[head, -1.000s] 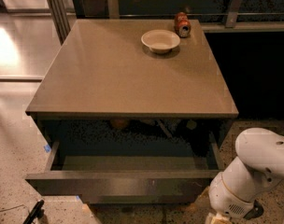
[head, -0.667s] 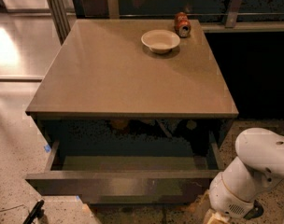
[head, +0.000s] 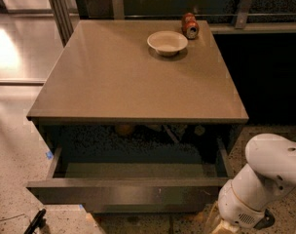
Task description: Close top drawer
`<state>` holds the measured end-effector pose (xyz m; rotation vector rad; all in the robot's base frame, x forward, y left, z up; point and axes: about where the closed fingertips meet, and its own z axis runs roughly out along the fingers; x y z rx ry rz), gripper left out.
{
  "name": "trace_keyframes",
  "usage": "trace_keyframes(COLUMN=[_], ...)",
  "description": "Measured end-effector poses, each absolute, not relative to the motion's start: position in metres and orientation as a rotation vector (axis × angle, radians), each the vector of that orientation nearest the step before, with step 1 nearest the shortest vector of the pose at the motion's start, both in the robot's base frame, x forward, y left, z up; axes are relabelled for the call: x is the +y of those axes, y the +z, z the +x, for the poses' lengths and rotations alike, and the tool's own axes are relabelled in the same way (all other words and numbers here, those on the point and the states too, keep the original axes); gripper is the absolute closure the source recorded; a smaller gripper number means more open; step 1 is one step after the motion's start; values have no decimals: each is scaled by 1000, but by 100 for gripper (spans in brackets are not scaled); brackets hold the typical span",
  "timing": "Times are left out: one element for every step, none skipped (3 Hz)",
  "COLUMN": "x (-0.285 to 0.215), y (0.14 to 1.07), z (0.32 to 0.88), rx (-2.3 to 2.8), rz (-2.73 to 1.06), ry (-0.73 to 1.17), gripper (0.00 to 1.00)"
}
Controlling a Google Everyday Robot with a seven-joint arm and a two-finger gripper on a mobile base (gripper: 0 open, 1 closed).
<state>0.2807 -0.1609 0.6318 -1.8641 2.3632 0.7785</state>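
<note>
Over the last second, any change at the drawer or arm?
Nothing visibly changed. The top drawer stands pulled out as before, and the white arm holds the same spot by its right front corner. The gripper is partly in view, at the bottom edge. The bowl and soda can sit unmoved on the cabinet top.

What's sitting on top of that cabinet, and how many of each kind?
Bowls: 1, cream bowl
Cans: 1, red can on its side
Total: 2
The gripper is partly in view; the arm shows, lower right, beside the open top drawer.
</note>
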Motion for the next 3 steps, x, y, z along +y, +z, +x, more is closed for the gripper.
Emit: trace_keyframes(x=[-160, -156, -154], y=[631, 631, 630], z=[283, 289, 292], rx=[2364, 2364, 2367], rz=[-1838, -1791, -1734], ry=[772, 762, 744], gripper=[100, 100, 100])
